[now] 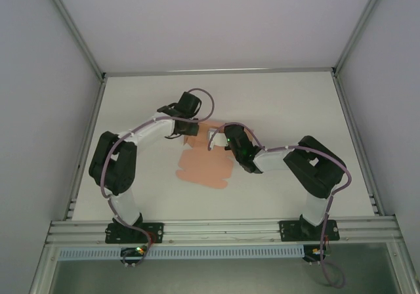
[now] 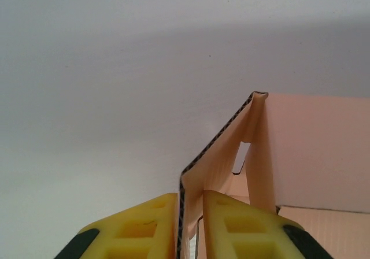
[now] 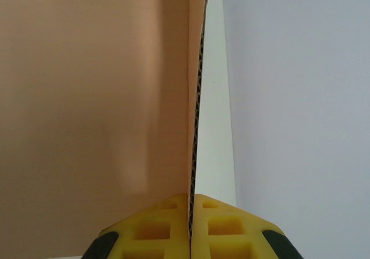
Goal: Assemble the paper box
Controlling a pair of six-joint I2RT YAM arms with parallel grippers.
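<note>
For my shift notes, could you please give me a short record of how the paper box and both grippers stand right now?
paper box: salmon-pink card, mostly flat on the white table, parts at its far end raised
left gripper: fingers astride a raised flap that has a cut-out; slight gap on one side, grip unclear
right gripper: shut on the edge of an upright panel
assembly: not yet a closed box

White table (image 1: 282,104), grey walls (image 1: 39,77), aluminium rail (image 1: 223,227).
</note>
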